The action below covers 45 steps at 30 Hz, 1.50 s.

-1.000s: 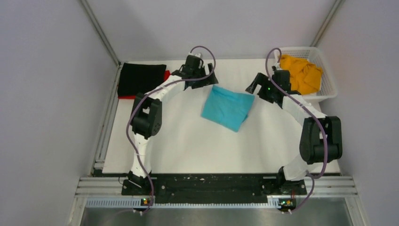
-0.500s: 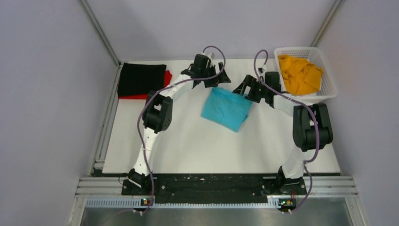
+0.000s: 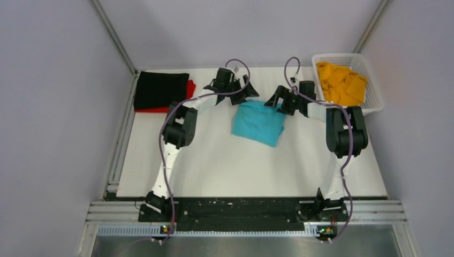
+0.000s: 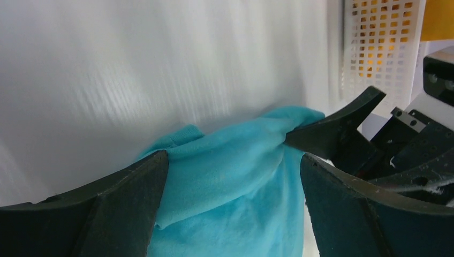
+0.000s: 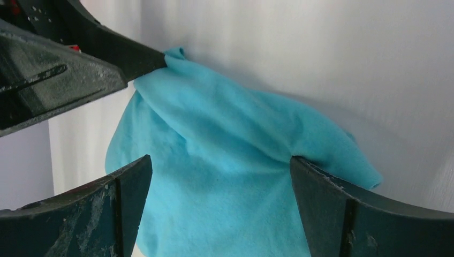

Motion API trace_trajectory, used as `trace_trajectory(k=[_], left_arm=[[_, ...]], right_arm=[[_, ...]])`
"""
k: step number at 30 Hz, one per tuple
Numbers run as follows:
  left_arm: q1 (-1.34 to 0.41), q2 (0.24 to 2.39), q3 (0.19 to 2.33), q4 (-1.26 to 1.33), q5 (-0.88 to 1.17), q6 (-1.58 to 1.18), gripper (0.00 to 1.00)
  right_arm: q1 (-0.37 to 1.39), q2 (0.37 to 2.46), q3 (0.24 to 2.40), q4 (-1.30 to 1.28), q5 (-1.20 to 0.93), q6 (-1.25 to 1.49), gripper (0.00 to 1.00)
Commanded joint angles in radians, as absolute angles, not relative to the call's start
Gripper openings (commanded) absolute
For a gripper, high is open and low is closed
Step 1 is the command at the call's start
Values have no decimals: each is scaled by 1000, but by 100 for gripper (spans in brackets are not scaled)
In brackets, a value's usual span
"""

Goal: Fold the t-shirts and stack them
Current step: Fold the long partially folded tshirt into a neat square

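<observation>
The folded turquoise t-shirt [image 3: 257, 122] lies at mid-table. My left gripper [image 3: 247, 96] is open at its far left corner, and my right gripper [image 3: 276, 102] is open at its far right corner. In the left wrist view the open gripper [image 4: 233, 158] straddles turquoise cloth [image 4: 235, 187], with one of the right gripper's fingers [image 4: 332, 126] touching the cloth's far edge. In the right wrist view the open gripper [image 5: 220, 160] straddles the cloth [image 5: 225, 176]. The black t-shirt [image 3: 160, 90] lies folded on the red one [image 3: 189, 85] at the far left. The orange-yellow t-shirt [image 3: 341, 82] sits in the basket.
The white mesh basket [image 3: 376, 99] stands at the far right corner and also shows in the left wrist view [image 4: 375, 48]. Grey walls and metal rails [image 3: 119, 144] enclose the white table. Both arms arch over the back half of the table.
Both grippers have swung inward and closed in on the turquoise shirt's far edge. The shirt's far edge has bunched slightly and it sits squarer.
</observation>
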State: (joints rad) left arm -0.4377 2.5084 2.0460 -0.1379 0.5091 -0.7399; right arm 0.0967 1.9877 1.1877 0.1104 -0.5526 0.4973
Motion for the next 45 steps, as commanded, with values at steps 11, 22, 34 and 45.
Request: trace_trajectory(k=[11, 22, 34, 45], left_arm=[[-464, 1905, 1573, -254, 347, -631, 99], [-592, 1645, 1043, -119, 330, -695, 99], [-621, 1859, 1094, -67, 356, -692, 61], [-618, 1934, 1153, -111, 233, -662, 36]], right_arm=[[89, 1566, 1112, -82, -366, 324, 99], [88, 1058, 523, -71, -495, 520, 98], [88, 1159, 436, 32, -396, 494, 71], [88, 1352, 444, 207, -374, 498, 51]])
